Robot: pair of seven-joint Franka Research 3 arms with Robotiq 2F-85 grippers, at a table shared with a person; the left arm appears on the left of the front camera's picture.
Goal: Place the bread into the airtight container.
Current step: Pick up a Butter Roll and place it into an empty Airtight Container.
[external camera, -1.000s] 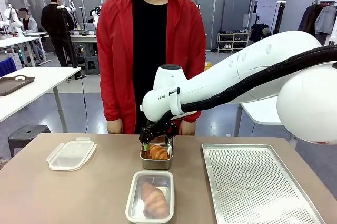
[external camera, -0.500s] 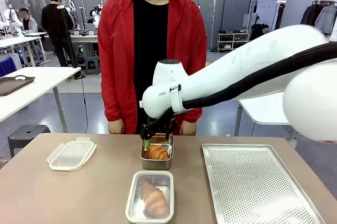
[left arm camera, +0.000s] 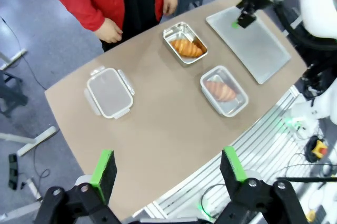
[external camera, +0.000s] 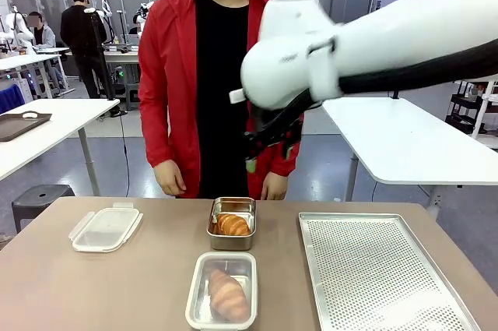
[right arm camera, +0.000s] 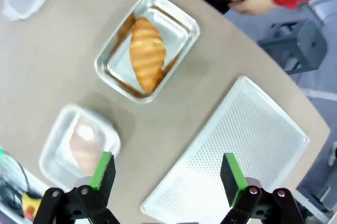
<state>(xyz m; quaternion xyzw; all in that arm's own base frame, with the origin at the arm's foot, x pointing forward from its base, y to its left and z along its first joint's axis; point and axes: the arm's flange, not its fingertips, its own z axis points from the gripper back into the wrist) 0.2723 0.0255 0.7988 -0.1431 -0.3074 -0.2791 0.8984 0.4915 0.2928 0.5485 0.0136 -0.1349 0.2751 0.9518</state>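
Hovering w/ right claw (external camera: 250,161) released, left claw (left arm camera: 166,168) released, lid (external camera: 106,227) left, perforated tray (external camera: 381,272) right

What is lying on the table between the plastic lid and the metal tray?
In the front view, between the lid and the tray lie two containers, each holding a croissant.

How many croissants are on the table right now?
2. One croissant lies in the open steel pan at mid-table; the other croissant is in the lidded container nearer the robot.
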